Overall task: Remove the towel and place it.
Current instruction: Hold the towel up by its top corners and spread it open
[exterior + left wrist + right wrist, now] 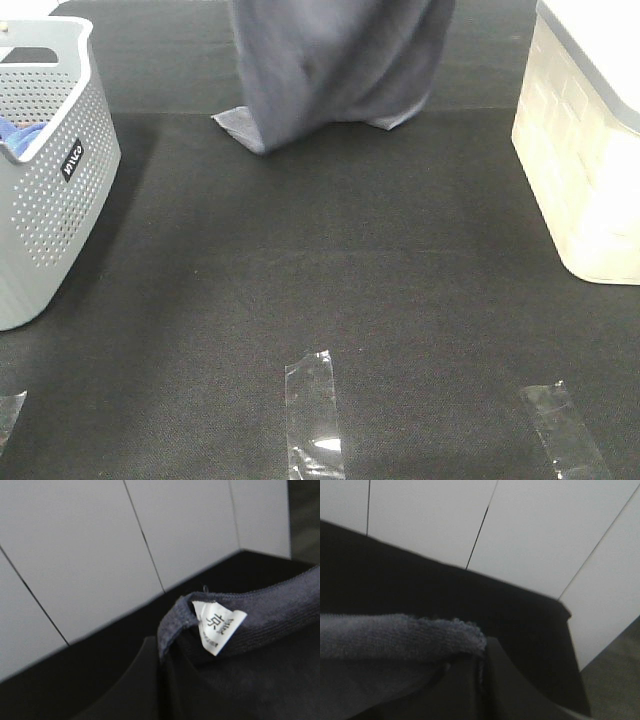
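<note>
The slate-grey towel hangs from above the top edge of the exterior view at the back middle of the table, its two lower corners touching the black mat. Neither gripper shows in that view. In the left wrist view my left gripper is shut on the towel's hemmed edge, next to a white label. In the right wrist view my right gripper is shut on another part of the towel's edge. Both fingers show only as dark shapes.
A grey perforated basket stands at the left with a bright blue cloth inside. A white bin stands at the right. Strips of clear tape lie on the mat near the front edge.
</note>
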`<act>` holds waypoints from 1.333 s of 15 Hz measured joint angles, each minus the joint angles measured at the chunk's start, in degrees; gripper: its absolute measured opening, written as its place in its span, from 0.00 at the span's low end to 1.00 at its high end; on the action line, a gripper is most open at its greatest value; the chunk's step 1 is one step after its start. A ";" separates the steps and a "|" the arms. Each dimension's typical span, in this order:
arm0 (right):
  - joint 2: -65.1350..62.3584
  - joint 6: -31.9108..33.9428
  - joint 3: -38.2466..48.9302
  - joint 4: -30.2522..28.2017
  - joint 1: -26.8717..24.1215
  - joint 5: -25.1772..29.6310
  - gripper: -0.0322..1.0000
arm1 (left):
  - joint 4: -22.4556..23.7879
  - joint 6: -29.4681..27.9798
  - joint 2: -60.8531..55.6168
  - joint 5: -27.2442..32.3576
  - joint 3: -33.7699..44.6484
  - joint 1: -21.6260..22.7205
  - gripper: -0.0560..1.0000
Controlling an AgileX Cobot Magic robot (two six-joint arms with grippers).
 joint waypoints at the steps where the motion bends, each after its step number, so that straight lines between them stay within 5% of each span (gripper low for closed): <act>1: 0.00 0.00 1.03 3.09 0.00 3.84 0.03 | 0.00 0.00 0.00 8.77 0.06 0.00 0.05; 3: 0.00 -2.29 2.41 10.31 0.00 13.01 0.03 | 0.46 -0.57 -0.46 23.66 0.06 0.00 0.05; 5: 0.06 -7.28 2.46 18.85 0.00 23.09 0.03 | 3.21 -7.28 -1.83 36.15 0.06 0.00 0.05; 9: 0.06 -11.57 2.46 26.07 0.00 36.50 0.03 | 8.42 -19.94 -3.21 51.91 0.06 0.00 0.05; 13: -1.49 -11.57 7.28 30.19 0.00 36.78 0.03 | 8.88 -24.64 -4.70 52.94 1.89 0.00 0.05; 20: -15.58 -11.57 29.34 30.65 0.00 37.13 0.03 | 7.91 -25.50 -19.48 53.06 28.53 -3.61 0.05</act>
